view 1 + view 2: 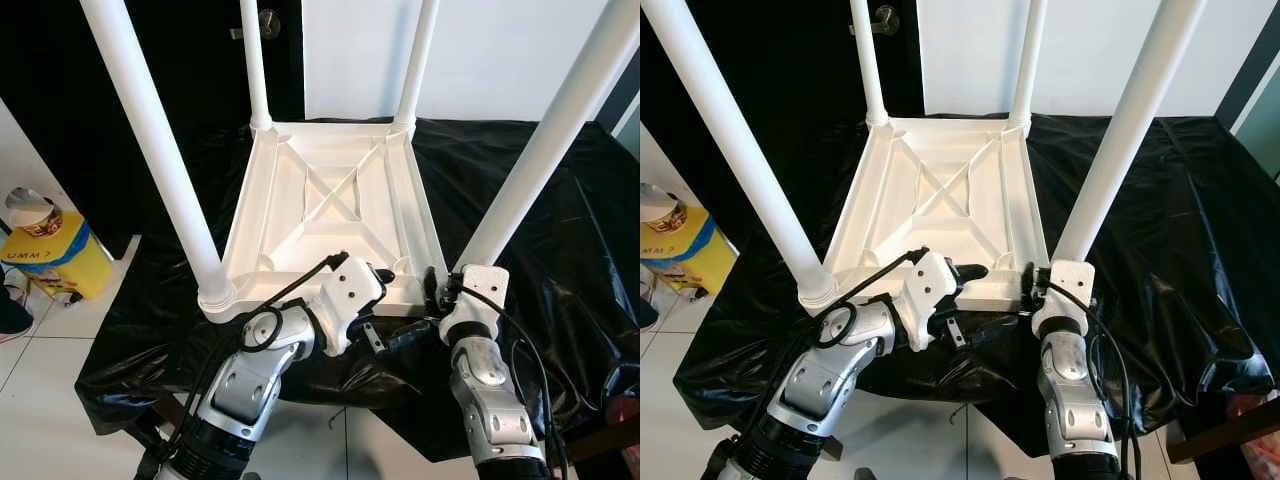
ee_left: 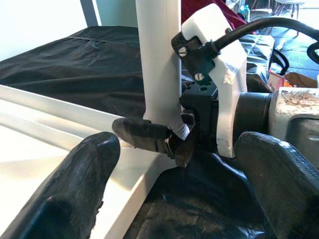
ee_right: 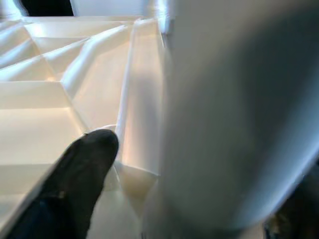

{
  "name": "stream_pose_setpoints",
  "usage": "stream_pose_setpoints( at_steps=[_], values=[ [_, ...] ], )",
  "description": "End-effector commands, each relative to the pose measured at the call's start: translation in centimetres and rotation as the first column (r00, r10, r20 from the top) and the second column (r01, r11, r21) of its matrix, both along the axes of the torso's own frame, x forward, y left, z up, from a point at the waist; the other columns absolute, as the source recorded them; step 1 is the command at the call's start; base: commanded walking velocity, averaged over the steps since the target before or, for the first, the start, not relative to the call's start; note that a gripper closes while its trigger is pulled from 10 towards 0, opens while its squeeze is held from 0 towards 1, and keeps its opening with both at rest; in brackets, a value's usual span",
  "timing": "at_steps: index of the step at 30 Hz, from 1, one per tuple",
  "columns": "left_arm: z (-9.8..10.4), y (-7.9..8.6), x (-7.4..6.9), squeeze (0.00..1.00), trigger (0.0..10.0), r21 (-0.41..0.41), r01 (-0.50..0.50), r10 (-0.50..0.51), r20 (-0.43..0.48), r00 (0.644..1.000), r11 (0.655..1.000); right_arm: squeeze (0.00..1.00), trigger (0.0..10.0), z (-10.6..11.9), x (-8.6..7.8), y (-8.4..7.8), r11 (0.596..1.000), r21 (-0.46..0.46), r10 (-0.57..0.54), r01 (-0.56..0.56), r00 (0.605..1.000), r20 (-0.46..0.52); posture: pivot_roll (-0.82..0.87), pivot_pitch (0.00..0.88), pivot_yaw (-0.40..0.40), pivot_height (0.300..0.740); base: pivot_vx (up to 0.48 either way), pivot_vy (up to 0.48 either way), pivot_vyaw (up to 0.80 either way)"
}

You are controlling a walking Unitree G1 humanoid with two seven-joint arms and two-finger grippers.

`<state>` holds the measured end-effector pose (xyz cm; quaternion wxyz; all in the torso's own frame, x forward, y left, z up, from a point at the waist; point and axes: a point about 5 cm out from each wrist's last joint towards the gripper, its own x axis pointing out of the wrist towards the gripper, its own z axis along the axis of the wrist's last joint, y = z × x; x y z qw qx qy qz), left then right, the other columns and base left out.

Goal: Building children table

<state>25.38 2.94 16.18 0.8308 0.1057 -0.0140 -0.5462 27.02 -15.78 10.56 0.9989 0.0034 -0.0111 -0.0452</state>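
Right end effector (image 1: 437, 287) is open around the base of the near right leg (image 1: 540, 150), whose long axis rises steeply from the corner socket. Left end effector (image 1: 385, 305) is held spread just beside it. All 4 legs are seated in the inverted tabletop (image 1: 330, 210) on the black-draped worktop (image 1: 560, 230), near its front edge.

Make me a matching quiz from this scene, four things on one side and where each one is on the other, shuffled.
Things:
1. upturned white table
2. right gripper
3. left gripper
4. yellow container

Places:
A. on the floor, left of the black sheet
B. at the base of the near right leg
C. lying on the black sheet, legs up
D. at the table's near edge, between the two near legs

Pairs: 1-C, 2-B, 3-D, 4-A
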Motion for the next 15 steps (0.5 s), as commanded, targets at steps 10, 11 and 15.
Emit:
stream_pose_setpoints(
  at_steps=[10, 11, 15],
  values=[
    [0.4, 0.2, 0.2, 0.0, 10.0, -0.002, -0.015, 0.015, 0.009, 1.0, 1.0, 0.0, 10.0, 1.2, -0.2, -2.8, 0.958, -0.052, 0.286, -0.284, 0.957, 0.047, -0.08, 0.0, -0.012, 0.74, 0.0, 0.0, 0.0],
    [0.4, 0.2, 0.2, 0.0, 10.0, -0.002, -0.015, 0.015, 0.009, 1.0, 1.0, 0.0, 10.0, 1.2, -0.2, -2.8, 0.958, -0.052, 0.286, -0.284, 0.957, 0.047, -0.08, 0.0, -0.012, 0.74, 0.0, 0.0, 0.0],
    [0.4, 0.3, 0.1, 0.0, 10.0, -0.005, -0.023, 0.023, 0.006, 1.0, 1.0, 0.0, 10.0, 1.7, 0.4, -5.0, 0.877, -0.117, 0.467, -0.467, 0.884, -0.025, -0.08, 0.0, -0.013, 0.74, 0.0, 0.0, 0.0]
  ],
)
